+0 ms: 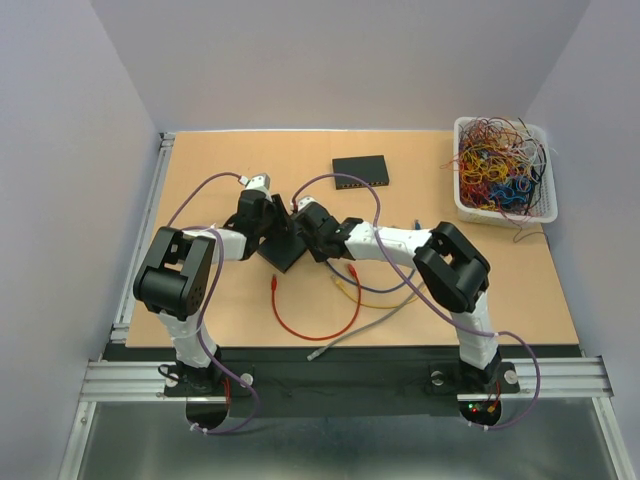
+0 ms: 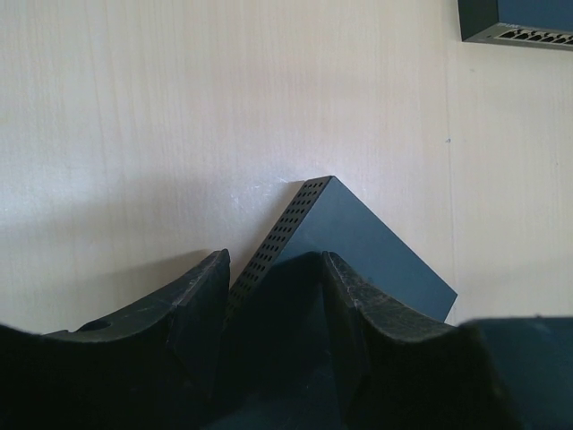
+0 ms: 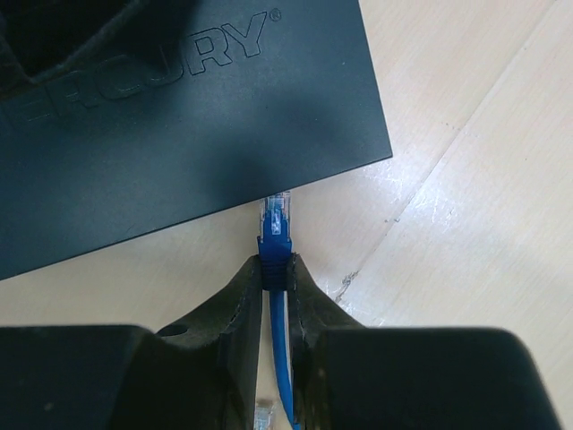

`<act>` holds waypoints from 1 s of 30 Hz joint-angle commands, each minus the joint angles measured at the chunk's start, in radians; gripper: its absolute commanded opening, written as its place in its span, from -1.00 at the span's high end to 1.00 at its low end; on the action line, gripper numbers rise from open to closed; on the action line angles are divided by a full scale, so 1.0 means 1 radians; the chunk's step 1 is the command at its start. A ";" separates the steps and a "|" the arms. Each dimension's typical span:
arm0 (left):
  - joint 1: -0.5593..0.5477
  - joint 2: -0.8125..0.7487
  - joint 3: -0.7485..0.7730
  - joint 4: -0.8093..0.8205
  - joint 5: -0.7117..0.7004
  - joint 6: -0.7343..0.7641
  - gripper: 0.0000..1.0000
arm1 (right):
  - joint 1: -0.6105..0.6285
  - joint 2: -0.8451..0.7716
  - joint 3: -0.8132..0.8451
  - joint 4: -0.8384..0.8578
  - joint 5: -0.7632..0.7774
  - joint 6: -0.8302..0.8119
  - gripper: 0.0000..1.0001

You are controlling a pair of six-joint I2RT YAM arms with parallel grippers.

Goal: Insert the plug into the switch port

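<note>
1. My right jaws pinch the plug (image 3: 276,219) by its blue boot; my left jaws clamp the tilted switch (image 3: 179,134).
2. The plug tip sits just beside the switch's edge. The port is hidden, so I should align first, then push gently.

Switch (image 3: 179,116) top: embossed "ERCURY®", probably Mercury.

Counter (image 1: 200,180): pale wood, with a seam showing.
Spare switch (image 1: 361,171): black box lying flat, ahead of the left tool (image 2: 273,264) and to its right, well apart; slotted face turned toward it.
Basket (image 1: 503,170): white, well to the right of the right tool (image 3: 276,267), heaped with tangled coloured wires.
Red cable (image 1: 318,337): loose U-shaped curve behind both tools.
Yellow cable (image 1: 345,287): beside the red one's right end.
Grey cable (image 1: 350,335): passing the red curve toward the near edge.
</note>
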 commanded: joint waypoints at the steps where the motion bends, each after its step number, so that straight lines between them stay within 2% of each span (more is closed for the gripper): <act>1: -0.017 0.018 0.017 -0.077 0.073 0.024 -0.10 | 0.006 0.017 0.057 0.098 0.031 -0.052 0.99; 9: -0.019 0.015 0.032 -0.103 0.084 0.047 -0.10 | 0.001 0.020 0.057 0.115 0.065 -0.118 0.99; 18: -0.020 0.027 0.052 -0.136 0.105 0.073 -0.10 | 0.000 0.003 0.045 0.153 0.022 -0.166 0.99; 30: -0.023 0.029 0.048 -0.136 0.145 0.088 -0.10 | -0.031 -0.114 -0.081 0.378 -0.153 -0.276 0.99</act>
